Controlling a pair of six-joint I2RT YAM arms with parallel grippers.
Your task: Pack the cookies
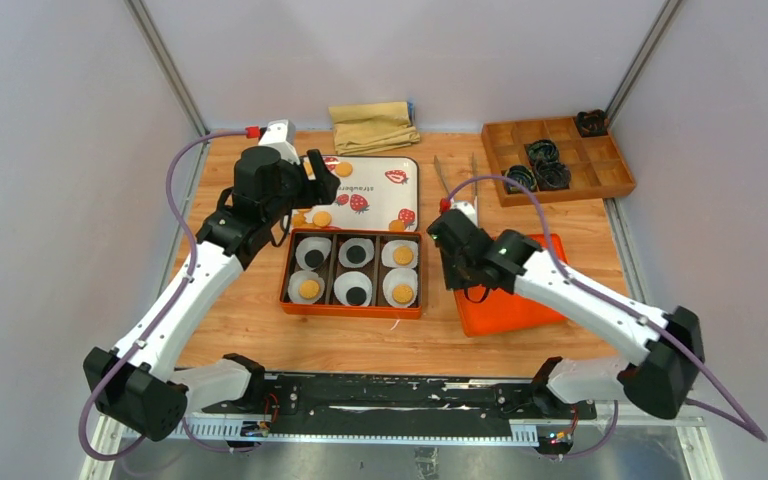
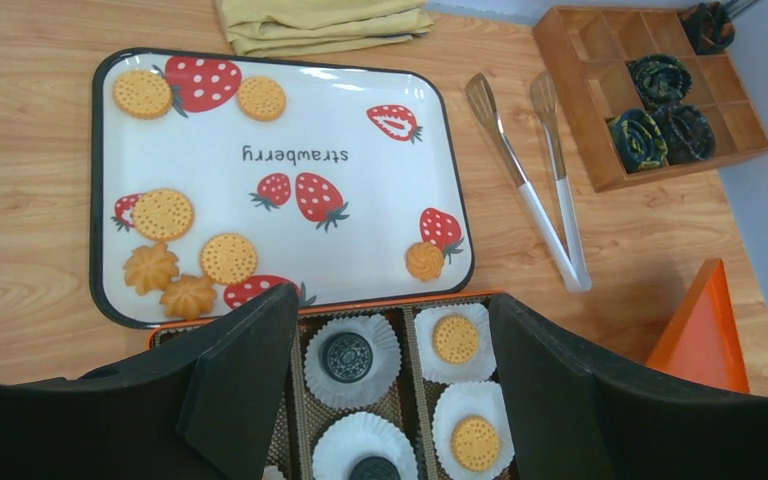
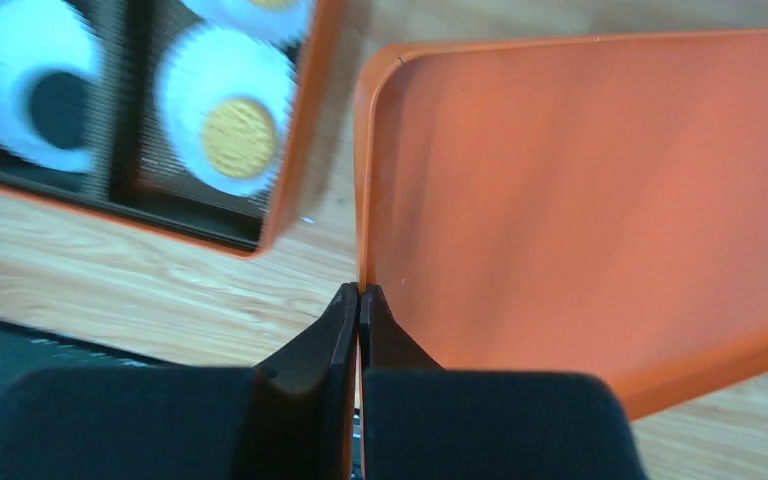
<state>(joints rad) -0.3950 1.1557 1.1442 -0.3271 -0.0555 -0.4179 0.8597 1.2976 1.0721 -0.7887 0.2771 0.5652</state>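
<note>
An orange box point(image 1: 350, 312) has three compartments with two white liners each; each liner holds one cookie, golden point(image 1: 403, 256) or black point(image 1: 358, 251). They also show in the left wrist view, black point(image 2: 347, 357) and golden point(image 2: 455, 338). Several more golden cookies point(image 2: 163, 214) lie on the strawberry tray point(image 2: 360, 110) behind the box. My left gripper point(image 2: 390, 310) is open and empty, above the box's back edge near the tray point(image 1: 380, 190). My right gripper point(image 3: 359, 292) is shut on the left edge of the orange lid point(image 3: 580, 180), right of the box point(image 3: 295, 130); the lid point(image 1: 520, 300) is tilted.
Metal tongs point(image 1: 457, 180) lie right of the tray and show in the left wrist view point(image 2: 535, 190). A wooden divided organizer point(image 1: 560, 160) with dark rolled items stands at back right. A folded tan cloth point(image 1: 373, 125) lies at the back edge.
</note>
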